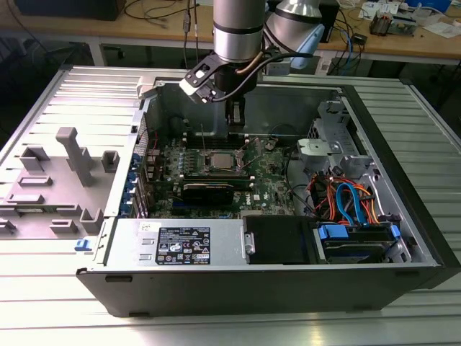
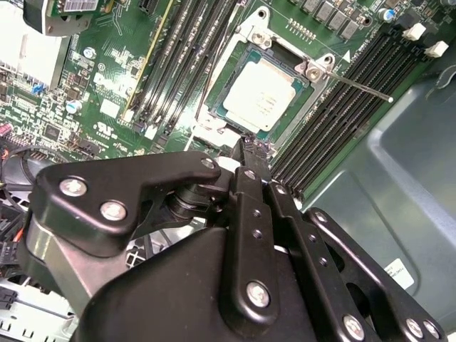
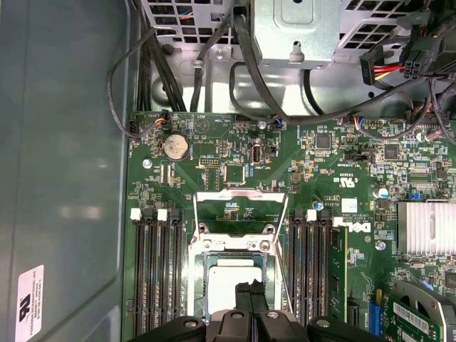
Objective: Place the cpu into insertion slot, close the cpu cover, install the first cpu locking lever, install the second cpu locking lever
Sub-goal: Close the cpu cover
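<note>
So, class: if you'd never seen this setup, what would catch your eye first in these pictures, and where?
An open computer case lies flat on the table, the arm reaching down into it. In the second wrist view the silver cpu sits in the insertion slot, the shut pincer close beside it. In the first wrist view the cpu cover stands flipped open.
</note>
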Robot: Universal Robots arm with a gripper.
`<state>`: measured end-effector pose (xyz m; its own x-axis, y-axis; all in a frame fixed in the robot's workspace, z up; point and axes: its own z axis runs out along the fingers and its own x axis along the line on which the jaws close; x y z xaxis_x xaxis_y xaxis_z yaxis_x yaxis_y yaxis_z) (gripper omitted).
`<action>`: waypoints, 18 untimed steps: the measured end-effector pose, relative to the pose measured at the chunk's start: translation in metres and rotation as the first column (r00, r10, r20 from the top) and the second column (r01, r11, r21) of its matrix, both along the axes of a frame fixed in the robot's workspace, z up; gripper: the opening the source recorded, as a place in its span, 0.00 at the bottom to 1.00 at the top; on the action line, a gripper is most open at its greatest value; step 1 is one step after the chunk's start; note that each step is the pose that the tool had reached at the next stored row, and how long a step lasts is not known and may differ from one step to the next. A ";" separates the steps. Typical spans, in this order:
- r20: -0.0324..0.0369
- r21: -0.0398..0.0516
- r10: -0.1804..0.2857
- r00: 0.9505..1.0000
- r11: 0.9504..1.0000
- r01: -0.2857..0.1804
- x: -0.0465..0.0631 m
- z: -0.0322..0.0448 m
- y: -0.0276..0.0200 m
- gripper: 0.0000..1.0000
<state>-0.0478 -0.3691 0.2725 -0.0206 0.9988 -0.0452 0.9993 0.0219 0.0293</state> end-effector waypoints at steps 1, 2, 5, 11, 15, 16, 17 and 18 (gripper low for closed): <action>0.000 0.000 0.000 1.000 1.000 0.000 0.000 0.0007 0.0000 0.11; 0.000 0.000 0.000 1.000 1.000 0.000 0.000 0.0016 0.0000 0.11; 0.000 0.000 0.000 1.000 1.000 0.000 0.000 0.0043 0.0000 0.11; 0.000 0.001 0.000 1.000 1.000 0.000 0.002 0.0061 -0.0001 0.11; 0.000 0.001 0.000 1.000 1.000 0.000 0.011 0.0059 0.0000 0.11; 0.000 0.001 0.000 1.000 1.000 0.000 0.013 0.0059 0.0000 0.11; 0.000 0.001 0.000 1.000 1.000 0.000 0.015 0.0060 0.0000 0.11; 0.000 0.001 0.000 1.000 1.000 0.000 0.018 0.0059 0.0000 0.11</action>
<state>-0.0295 -0.3691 0.2784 -0.0206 0.9988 -0.0440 0.9993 0.0219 0.0294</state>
